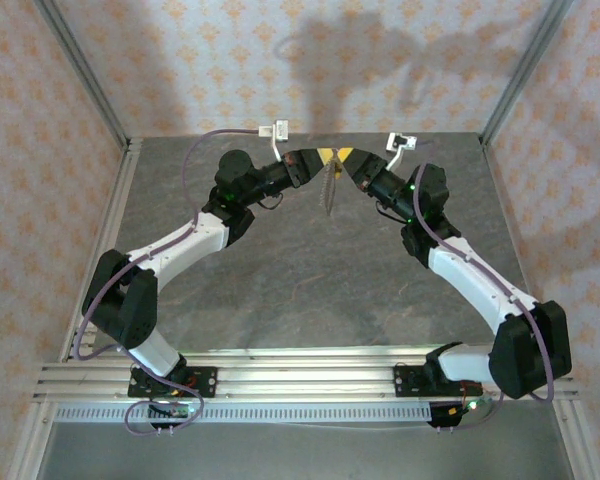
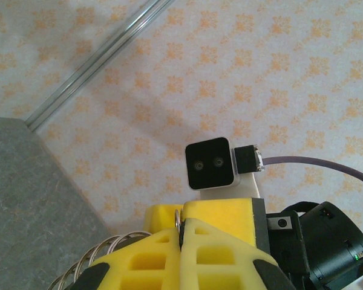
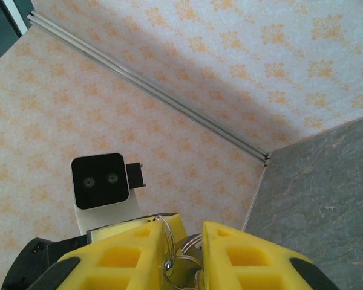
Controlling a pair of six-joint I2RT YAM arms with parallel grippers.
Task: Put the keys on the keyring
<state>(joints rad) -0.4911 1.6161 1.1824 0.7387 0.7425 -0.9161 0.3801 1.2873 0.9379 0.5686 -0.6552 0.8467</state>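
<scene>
Roughly mid-task: grippers meet over the keyring, threading unconfirmed

Table (image 1: 280,290) bare grey in the middle. Left arm (image 1: 170,245) and right arm (image 1: 470,275) both reach to the far centre, tips nearly touching, raised off the surface.

Left gripper (image 2: 184,232) is clamped fully together, with a thin metal ring edge pinched at the seam, so it reads as gripping the keyring (image 1: 328,195). The keyring hangs from the meeting point toward the near side; the left wrist view shows its coiled wire (image 2: 106,249) just left of the fingers.

Right gripper (image 3: 190,241) has its jaws a little apart, with wire loops (image 3: 175,263) in the gap; can't tell if it grips them.

Judgement: pickup done, keyring presented between the grippers. Key too small to make out, so threading isn't confirmed and likely remains.
</scene>
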